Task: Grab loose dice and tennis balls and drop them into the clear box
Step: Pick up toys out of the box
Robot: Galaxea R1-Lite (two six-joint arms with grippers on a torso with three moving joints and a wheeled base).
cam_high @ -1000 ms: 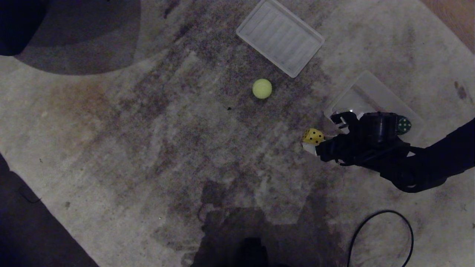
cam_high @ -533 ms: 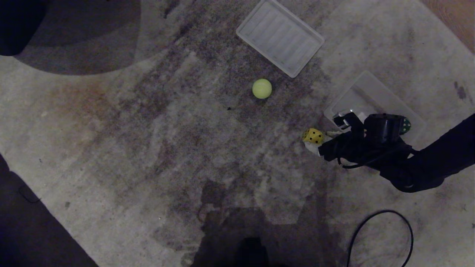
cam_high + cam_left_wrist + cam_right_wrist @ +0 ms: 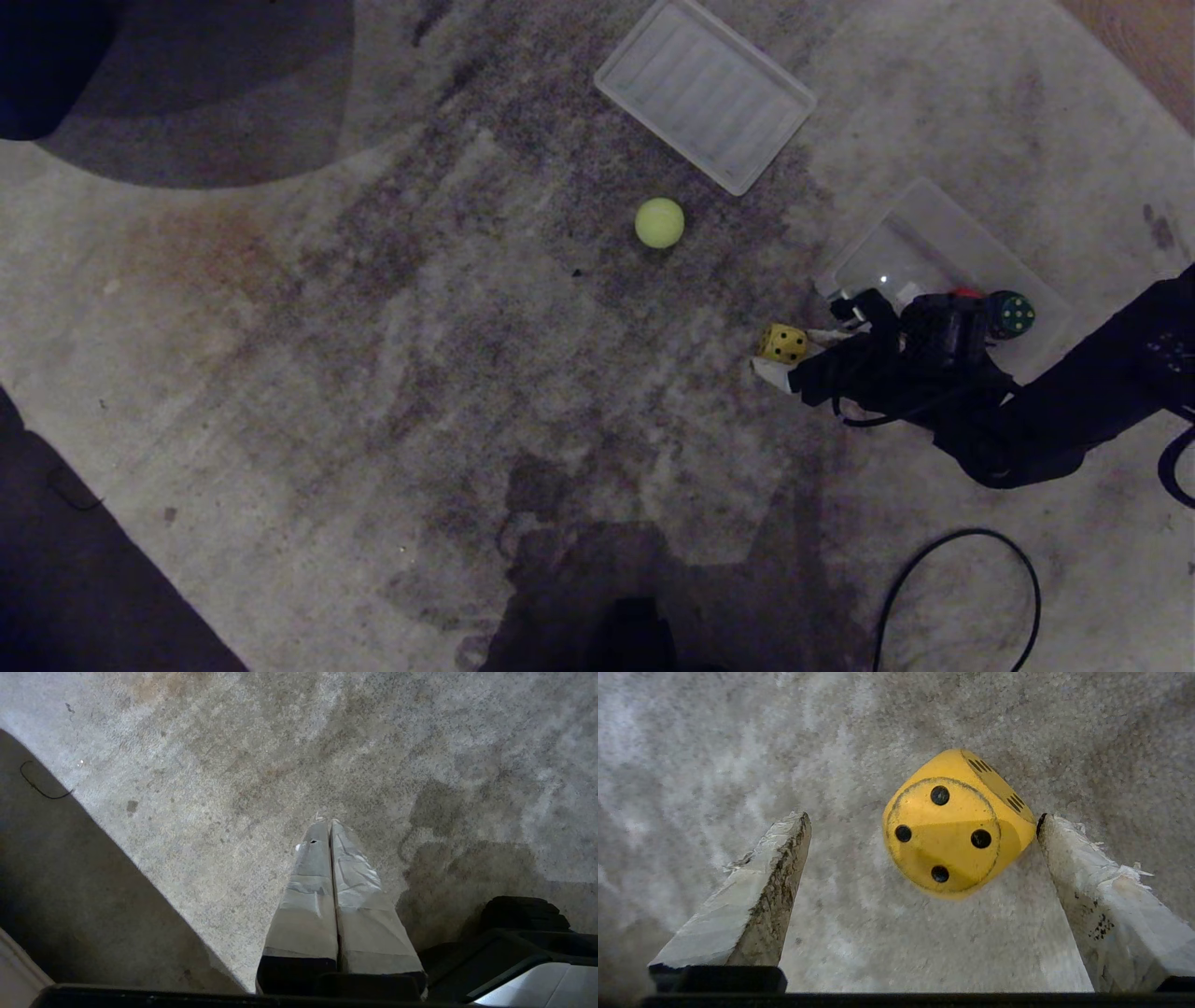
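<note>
Carpet (image 3: pixel 373 373) under us: our left gripper (image 3: pixel 330 826) hangs pinched together, empty. Tennis ball (image 3: pixel 659 223) sits mid-floor. Yellow die (image 3: pixel 783 343) lies between our right gripper's (image 3: pixel 805 357) spread fingers (image 3: pixel 756 891), touching one, beside the clear box (image 3: pixel 920 233).

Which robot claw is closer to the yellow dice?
The right claw. Its open fingers sit on either side of the yellow die on the carpet. The left claw is shut, over bare carpet with no die in sight.

A flat ribbed tray (image 3: pixel 705 91) lies on the stained grey carpet (image 3: pixel 373 327); a black cable (image 3: pixel 962 597) loops on the carpet well apart from it.
</note>
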